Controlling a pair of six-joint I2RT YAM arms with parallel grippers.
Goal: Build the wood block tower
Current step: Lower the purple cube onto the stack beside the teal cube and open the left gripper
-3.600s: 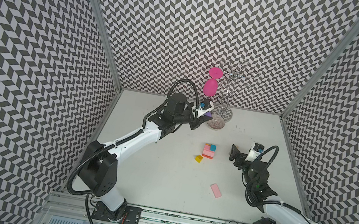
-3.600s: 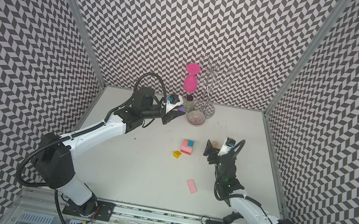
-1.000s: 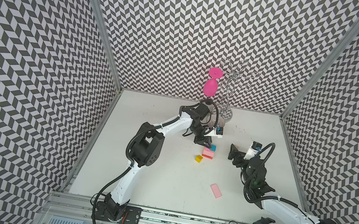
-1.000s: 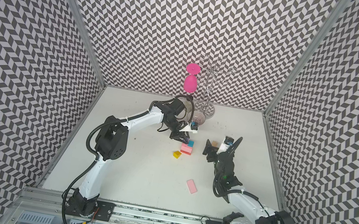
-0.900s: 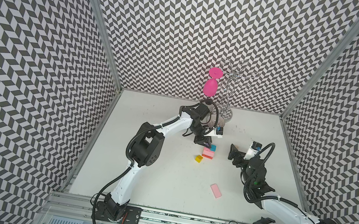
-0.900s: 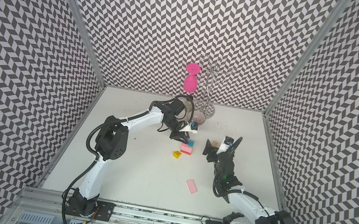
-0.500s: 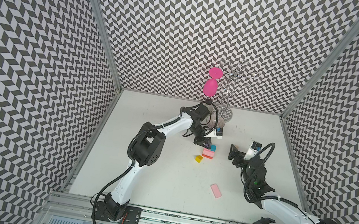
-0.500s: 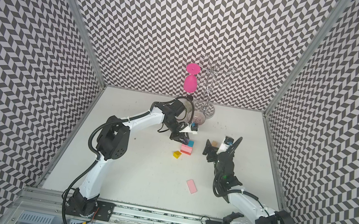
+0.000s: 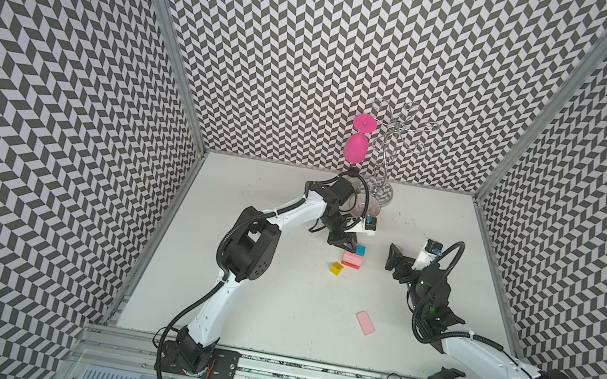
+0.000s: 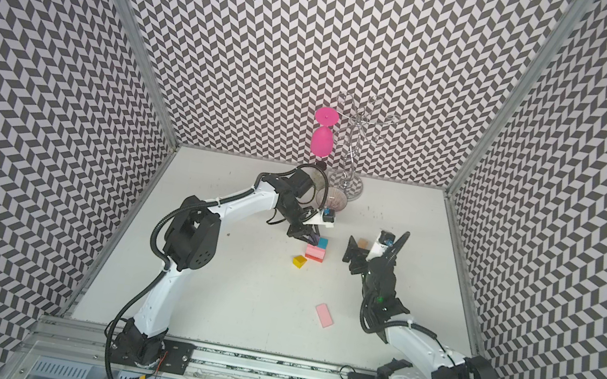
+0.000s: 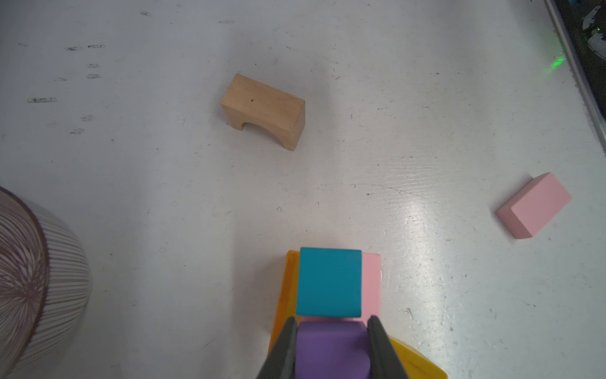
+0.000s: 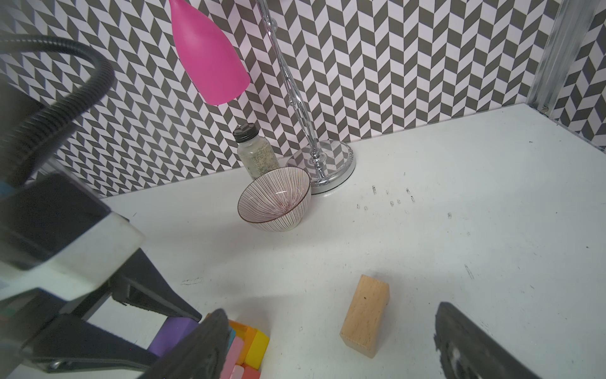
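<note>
Gripping a purple block (image 11: 331, 351), the left pincer (image 11: 332, 323) hovers at the tower (image 9: 352, 259), teal on pink, orange, yellow and red blocks. A yellow block (image 9: 336, 268), pink slab (image 9: 365, 322) and wood arch (image 11: 264, 110) lie off the tower, unstacked. The right pincer (image 12: 329, 311) is spread wide and empty.

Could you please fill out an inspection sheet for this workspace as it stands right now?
Surface: white table, scuffed with dark marks.
Job's things: teal cube on pink, orange, yellow and red blocks; yellow block beside the stack; loose pink slab and wood arch lying apart.
Clutter: striped bowl, spice jar, pink goblet hanging on chrome rack, all by the back wall.
Pincers: left pincer shut on purple block at the stack; right pincer open, empty, by the wood arch.
Cables: black ribbed hose looped at each wrist, clear of the blocks.
Surroundings: chevron-patterned walls on three sides; metal rail in front.
</note>
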